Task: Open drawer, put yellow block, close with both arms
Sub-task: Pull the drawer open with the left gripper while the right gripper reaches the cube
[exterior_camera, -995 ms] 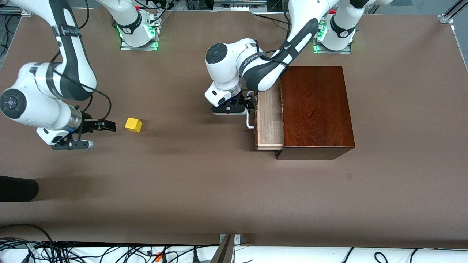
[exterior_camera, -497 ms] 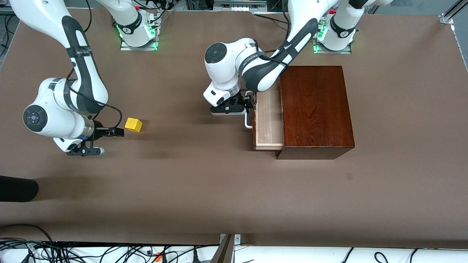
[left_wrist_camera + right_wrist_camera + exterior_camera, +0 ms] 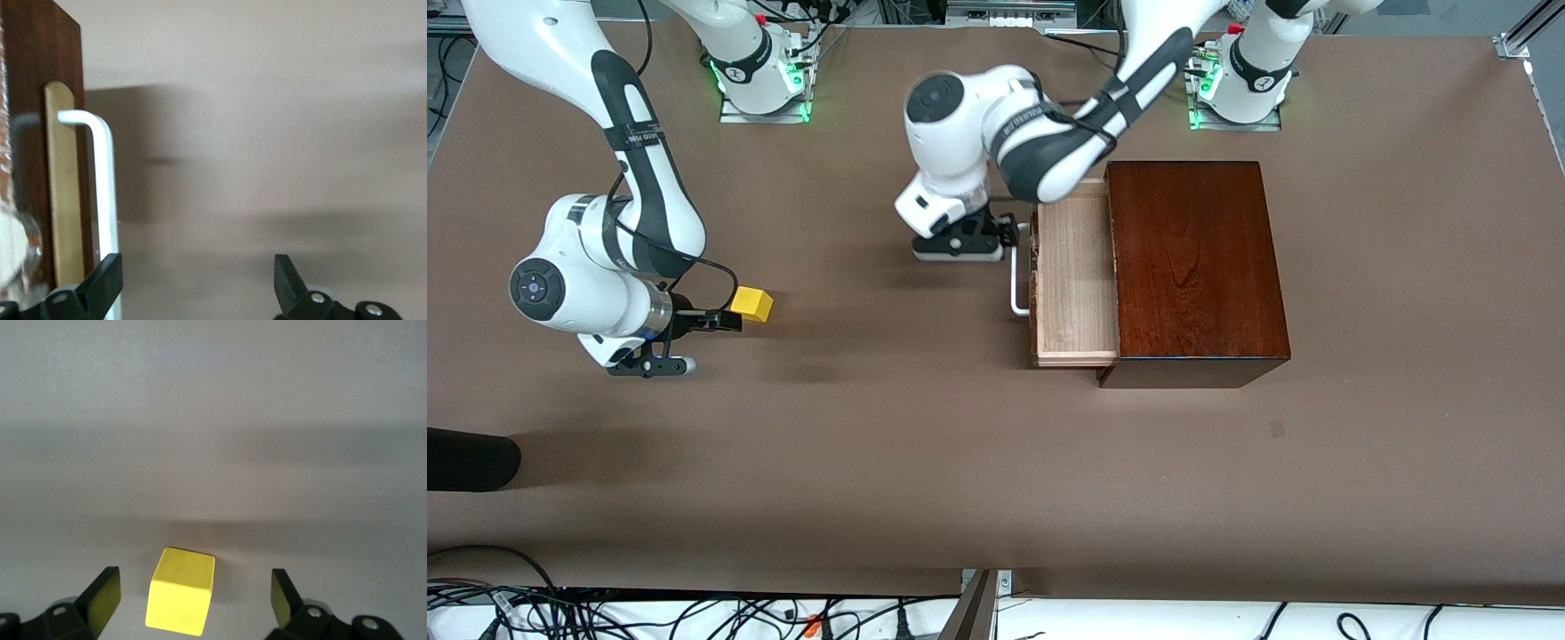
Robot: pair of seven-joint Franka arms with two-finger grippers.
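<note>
The yellow block (image 3: 751, 305) sits on the brown table toward the right arm's end. My right gripper (image 3: 711, 342) is low beside it and open. In the right wrist view the block (image 3: 181, 600) lies between the fingertips without touching either. The drawer (image 3: 1076, 284) stands partly pulled out of the dark wooden box (image 3: 1192, 267), its pale tray showing nothing inside. My left gripper (image 3: 1005, 240) is at the white handle (image 3: 1016, 284) and open. In the left wrist view one finger (image 3: 100, 283) overlaps the handle (image 3: 107, 187), and nothing lies between the fingers.
A black object (image 3: 467, 458) pokes in at the table edge at the right arm's end, nearer the front camera. Cables (image 3: 694, 613) run along the near edge. Both arm bases (image 3: 760, 80) stand along the farthest edge.
The drawer has slid farther out of the box as my left gripper moved with the handle. My right gripper has closed in on the yellow block, which has not moved.
</note>
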